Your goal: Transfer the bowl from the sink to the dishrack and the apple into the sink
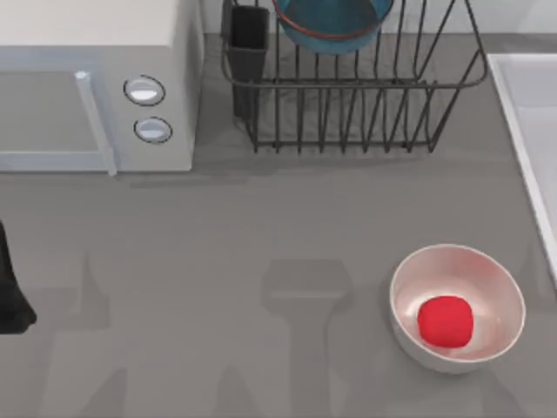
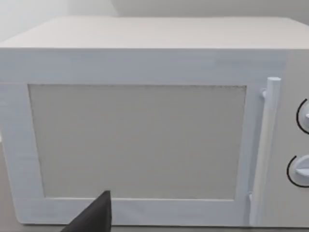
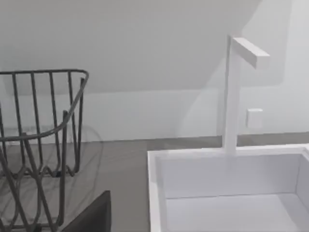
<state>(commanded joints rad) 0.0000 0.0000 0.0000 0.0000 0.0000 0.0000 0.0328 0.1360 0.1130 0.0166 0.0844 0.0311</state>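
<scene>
Teal-blue bowl point(image 1: 332, 24) with orange-red rim resting in the dark wire dishrack point(image 1: 365, 104) at the table's far edge, black cutlery cup point(image 1: 248, 52) at the rack's left corner, white microwave point(image 1: 96, 83) with two round knobs to its left. Small red apple point(image 1: 446, 320) lying inside the glossy white bowl point(image 1: 457, 309) at the near right of the table, close to the pale sink point(image 1: 531, 131) along the right edge, a white faucet point(image 3: 234, 92) rising behind the basin in the right wrist view. Left arm point(image 1: 10, 292) parked at the table's left edge, facing the microwave door; left gripper point(image 2: 94, 217) and right gripper point(image 3: 94, 217) each seen as one dark finger tip, open or closed impossible to tell.
</scene>
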